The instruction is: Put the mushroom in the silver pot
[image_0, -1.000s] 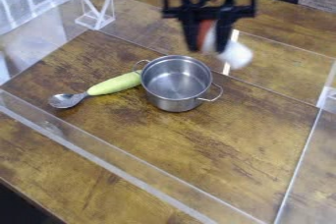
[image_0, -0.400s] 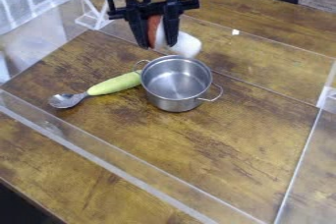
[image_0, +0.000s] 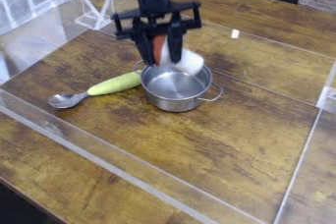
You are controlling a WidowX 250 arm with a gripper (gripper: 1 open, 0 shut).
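Observation:
My black gripper [image_0: 161, 47] hangs just above the back rim of the silver pot [image_0: 178, 84], pointing nearly straight down. It is shut on the mushroom [image_0: 174, 51]: the reddish-brown cap sits between the fingers and the thick white stem sticks out to the lower right, over the pot's far edge. The pot is small, round and shiny, with low walls and small side handles, and stands on the wooden table. Its inside looks empty.
A spoon with a thick yellow-green handle [image_0: 116, 83] lies just left of the pot, with its grey metal bowl [image_0: 66, 99] further left. A clear plastic barrier [image_0: 157, 184] runs along the table's front and right. A clear plastic bracket [image_0: 94, 12] is at the back left.
The gripper has carried the mushroom leftward and down, from the back right of the pot to just above its back rim. Pot and spoon have not moved.

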